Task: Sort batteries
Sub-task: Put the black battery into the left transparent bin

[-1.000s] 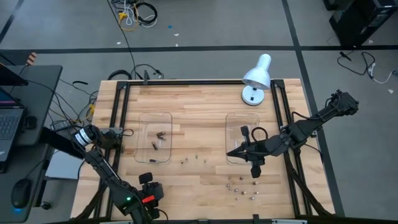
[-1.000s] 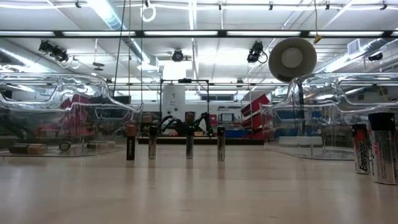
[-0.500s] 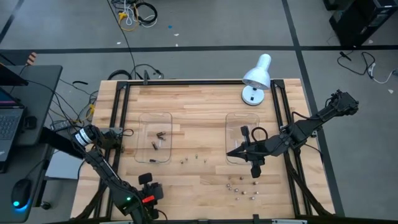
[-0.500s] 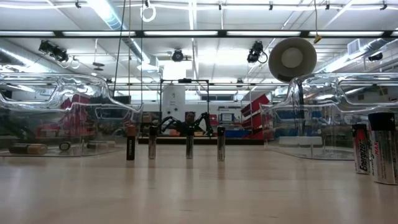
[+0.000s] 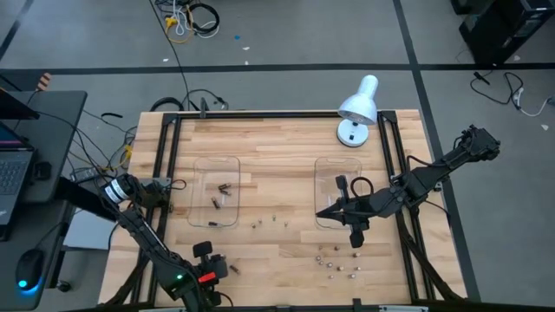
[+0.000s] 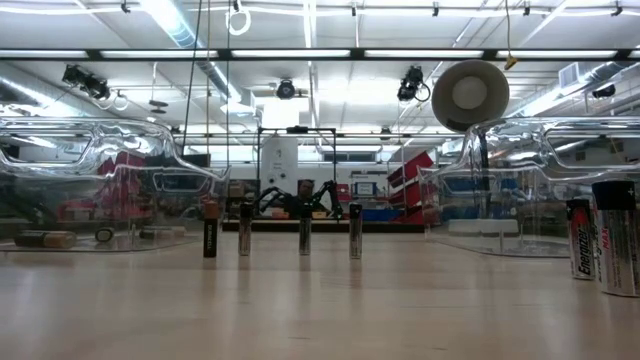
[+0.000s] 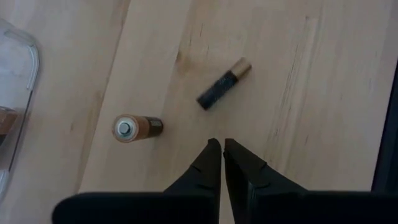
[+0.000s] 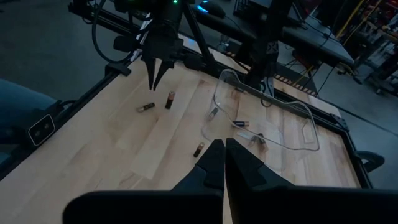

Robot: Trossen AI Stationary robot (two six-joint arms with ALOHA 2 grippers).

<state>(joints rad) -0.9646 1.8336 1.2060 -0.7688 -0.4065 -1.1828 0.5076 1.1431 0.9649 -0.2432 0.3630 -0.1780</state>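
Note:
Two batteries are on the wood just past my left gripper (image 7: 221, 145): a dark one with a gold end (image 7: 222, 84), lying down, and a copper one (image 7: 137, 127), standing. That gripper is shut, empty and pointing steeply down near the table's near-left edge (image 5: 221, 267), and it also shows in the right wrist view (image 8: 154, 84). Several batteries stand in a row (image 5: 270, 221) mid-table (image 6: 305, 234), and a cluster (image 5: 336, 263) lies near the right. My right gripper (image 5: 319, 212) hangs shut over the right tray's (image 5: 329, 169) near-left corner, its fingers (image 8: 222, 149) holding nothing.
The left clear tray (image 5: 205, 165) holds a few batteries (image 5: 222, 189). A white desk lamp (image 5: 358, 108) stands at the far right. Black frame rails (image 5: 165, 165) run along the table's sides. Two large batteries (image 6: 600, 235) stand close to the low camera.
My left gripper has shut on nothing while staying where it was. The right arm has kept still, but a battery has come out from beside the left gripper.

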